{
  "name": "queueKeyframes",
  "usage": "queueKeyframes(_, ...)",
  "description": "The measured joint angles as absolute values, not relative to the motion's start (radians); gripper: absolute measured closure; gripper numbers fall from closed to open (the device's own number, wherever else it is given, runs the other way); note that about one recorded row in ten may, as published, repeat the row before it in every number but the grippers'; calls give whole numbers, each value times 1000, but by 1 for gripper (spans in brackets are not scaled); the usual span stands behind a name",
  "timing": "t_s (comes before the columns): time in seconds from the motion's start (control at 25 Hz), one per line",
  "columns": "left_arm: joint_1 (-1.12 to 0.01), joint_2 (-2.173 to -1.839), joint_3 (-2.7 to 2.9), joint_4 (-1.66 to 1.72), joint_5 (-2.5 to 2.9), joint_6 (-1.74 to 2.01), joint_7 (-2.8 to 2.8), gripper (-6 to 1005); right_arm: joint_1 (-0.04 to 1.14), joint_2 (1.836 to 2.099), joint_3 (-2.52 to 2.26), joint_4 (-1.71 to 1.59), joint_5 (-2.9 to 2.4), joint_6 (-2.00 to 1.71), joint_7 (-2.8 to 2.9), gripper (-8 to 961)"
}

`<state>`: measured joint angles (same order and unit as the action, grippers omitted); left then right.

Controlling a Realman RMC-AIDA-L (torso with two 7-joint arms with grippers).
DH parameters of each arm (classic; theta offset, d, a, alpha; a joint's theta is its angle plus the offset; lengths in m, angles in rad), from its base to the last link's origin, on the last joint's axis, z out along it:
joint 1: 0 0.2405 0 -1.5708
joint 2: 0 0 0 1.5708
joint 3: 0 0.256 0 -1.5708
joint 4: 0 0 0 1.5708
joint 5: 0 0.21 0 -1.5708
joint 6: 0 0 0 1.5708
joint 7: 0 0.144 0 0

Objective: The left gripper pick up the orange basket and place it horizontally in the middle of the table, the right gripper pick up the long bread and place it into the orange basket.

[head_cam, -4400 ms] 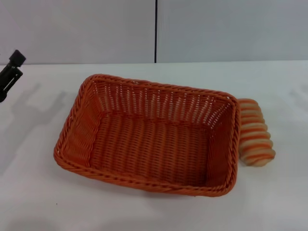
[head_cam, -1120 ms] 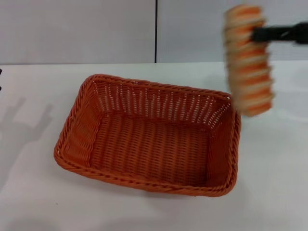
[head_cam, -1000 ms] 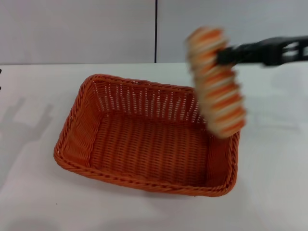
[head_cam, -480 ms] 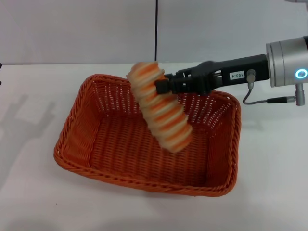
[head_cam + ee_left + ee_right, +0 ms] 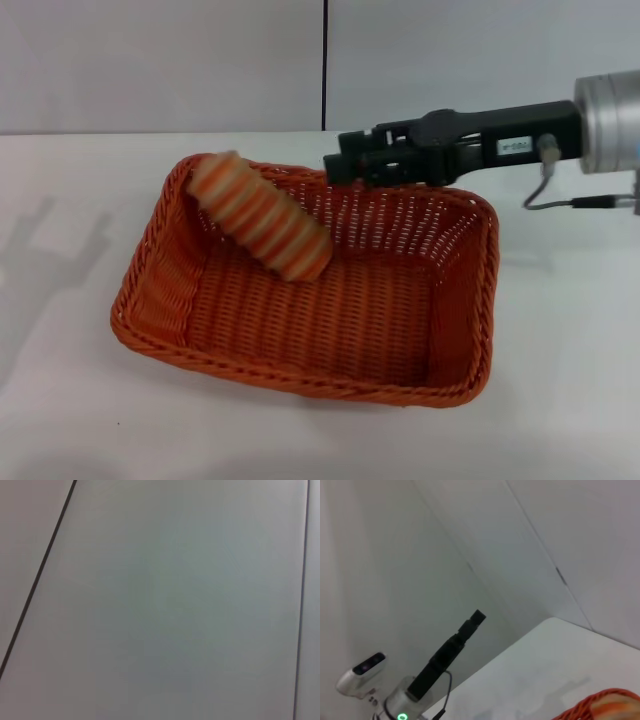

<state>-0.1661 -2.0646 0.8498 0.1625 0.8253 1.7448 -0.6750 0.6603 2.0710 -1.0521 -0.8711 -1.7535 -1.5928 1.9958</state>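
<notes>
Right wrist view: you're looking past the tabletop edge at the far arm.
Your left gripper (image 5: 476, 616) points up against the pale wall (image 5: 470, 540), well beyond the white tabletop (image 5: 540, 670); a blurred piece of the orange basket (image 5: 600, 709) rim sits at the tabletop's near side.

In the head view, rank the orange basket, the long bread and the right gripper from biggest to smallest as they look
1. The orange basket, clearly the largest.
2 and 3. The long bread and the right gripper: unsure. They span a similar length, and the gripper hangs above the basket, nearer the camera.
</notes>
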Motion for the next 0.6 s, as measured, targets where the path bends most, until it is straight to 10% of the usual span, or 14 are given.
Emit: queueKeyframes(0.6,-154,-2063,835,154,825,1756,-539,183,267,2077,-988,-637,-986,-1604,1180,315)
